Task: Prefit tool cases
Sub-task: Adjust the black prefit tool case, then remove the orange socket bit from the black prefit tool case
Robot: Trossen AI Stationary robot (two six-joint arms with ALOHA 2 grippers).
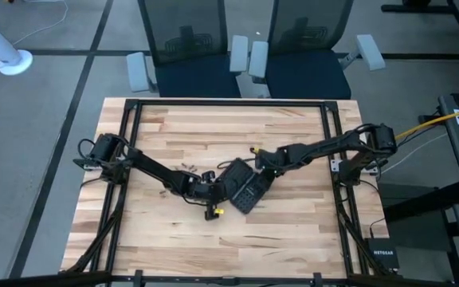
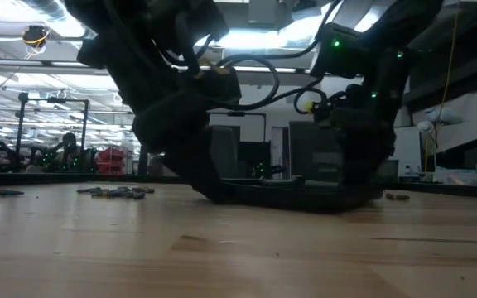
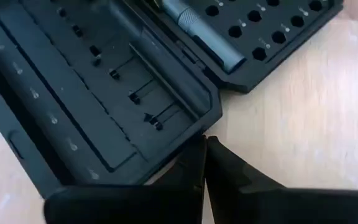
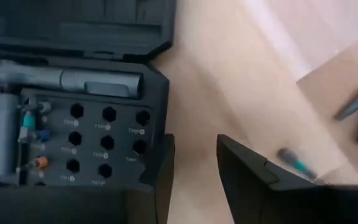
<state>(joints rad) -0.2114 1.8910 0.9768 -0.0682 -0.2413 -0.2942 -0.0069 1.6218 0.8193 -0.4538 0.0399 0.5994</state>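
The tool case (image 1: 244, 187) lies open on the wooden table (image 1: 293, 239), both black halves flat. One half (image 4: 104, 137) has hexagonal bit slots, a few coloured bits and a grey metal driver (image 4: 98, 81). The other half (image 3: 98, 93) has small clips. My left gripper (image 3: 205, 142) is shut, slanting down, with its tips at a corner of the clip half beside the hinge. My right gripper (image 4: 191, 168) is open and points down at the slot half's outer corner. One finger is by the case edge, the other over bare table. My left gripper's shut fingertips (image 3: 197, 152) stand at the rim of the clip half, at its corner next to the hinge (image 3: 211, 118); I cannot tell whether they touch it. My right gripper has one finger (image 4: 164, 177) right beside the slot half's corner (image 4: 146, 177); whether it touches cannot be told, and bare table shows between the fingers.
Several loose bits (image 1: 188, 167) lie on the table to the left of the case, and more bits (image 4: 296, 163) lie near my right gripper. A black box marked NETGEAR (image 1: 382, 255) sits off the table's right side. Two office chairs (image 1: 245, 48) stand beyond the far edge.
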